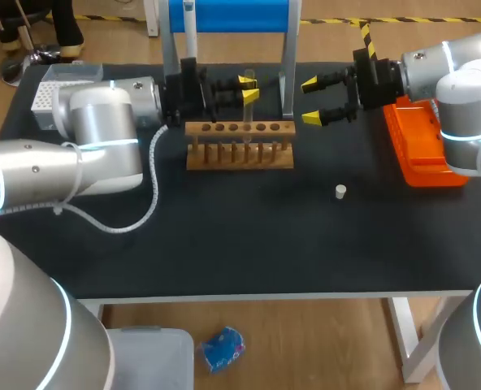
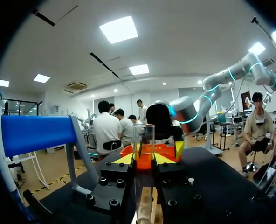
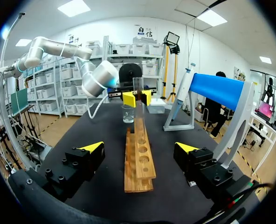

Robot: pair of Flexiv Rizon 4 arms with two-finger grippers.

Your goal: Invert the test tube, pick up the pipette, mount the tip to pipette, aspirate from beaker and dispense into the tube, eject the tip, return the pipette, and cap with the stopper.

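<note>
Left wrist view: left gripper (image 2: 144, 159) is clamped on the tube (image 2: 144, 135), one yellow tip on each side of its upper part. Right gripper (image 1: 311, 101) hangs spread and empty near the rack (image 1: 239, 156). The tube stands in the rack with its long axis vertical. Its upper end looks flat-rimmed, so the mouth probably points up.

Hazards:
- A tilted lift could jam the tube in its hole and drag the rack.
- Excess squeeze may crack the tube.
- A weak grip could let it slip during rotation.
</note>
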